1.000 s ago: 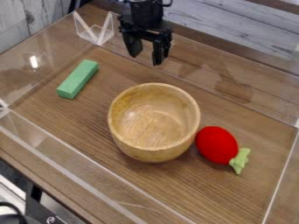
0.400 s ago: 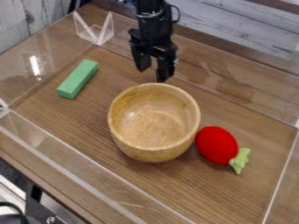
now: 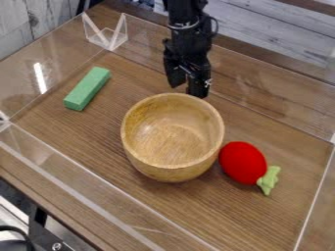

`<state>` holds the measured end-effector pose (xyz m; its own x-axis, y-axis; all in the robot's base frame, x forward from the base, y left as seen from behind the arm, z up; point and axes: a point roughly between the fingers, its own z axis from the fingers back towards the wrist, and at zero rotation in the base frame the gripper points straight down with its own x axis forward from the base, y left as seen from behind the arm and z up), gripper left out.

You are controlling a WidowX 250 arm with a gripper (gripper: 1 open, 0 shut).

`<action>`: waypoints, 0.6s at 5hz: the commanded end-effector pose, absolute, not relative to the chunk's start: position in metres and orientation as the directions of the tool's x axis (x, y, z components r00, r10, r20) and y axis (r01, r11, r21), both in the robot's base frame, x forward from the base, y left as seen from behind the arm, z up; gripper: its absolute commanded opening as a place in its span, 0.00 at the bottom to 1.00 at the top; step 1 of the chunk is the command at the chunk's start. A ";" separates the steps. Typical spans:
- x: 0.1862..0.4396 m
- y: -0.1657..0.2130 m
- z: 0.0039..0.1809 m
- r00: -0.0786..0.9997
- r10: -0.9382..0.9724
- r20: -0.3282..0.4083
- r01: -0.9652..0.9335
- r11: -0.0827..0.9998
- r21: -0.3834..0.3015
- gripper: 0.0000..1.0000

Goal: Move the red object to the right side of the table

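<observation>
Red object: the small round red object [image 3: 241, 160] lies on the table [image 3: 281, 132], low on its right half, with its light-green leafy tip pointing toward 4 o'clock; nothing holds it.
Bowl: a wooden bowl [image 3: 173, 135] sits upright mid-table, at 9 o'clock of the red object, the two just beside each other and perhaps touching at the bowl's lower right side.
Gripper: the black gripper [image 3: 189, 81] hangs point-down at 12 o'clock of the bowl, just past its far rim; its fingers stand apart with nothing between them, and it is well apart from the red object, at about 11 o'clock of it.
Green block: a green rectangular block [image 3: 88, 87] lies flat at 10 o'clock of the bowl, near the left wall.
Walls: low clear acrylic walls [image 3: 39, 157] edge the tabletop.
Clear stand: a small clear folded piece [image 3: 105, 32] stands at the far left, at 11 o'clock of the bowl.
</observation>
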<state>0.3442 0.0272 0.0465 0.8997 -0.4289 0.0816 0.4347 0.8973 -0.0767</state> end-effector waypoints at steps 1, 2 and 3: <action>0.349 0.026 0.073 0.881 -0.449 0.147 0.457 0.889 -0.026 0.00; 0.346 0.019 0.084 0.867 -0.474 0.154 0.480 0.877 -0.002 0.00; 0.336 -0.002 0.096 0.827 -0.539 0.157 0.543 0.839 0.020 0.00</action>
<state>0.3329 -0.0024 0.0779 0.8368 -0.5361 0.1112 0.5409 0.8409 -0.0161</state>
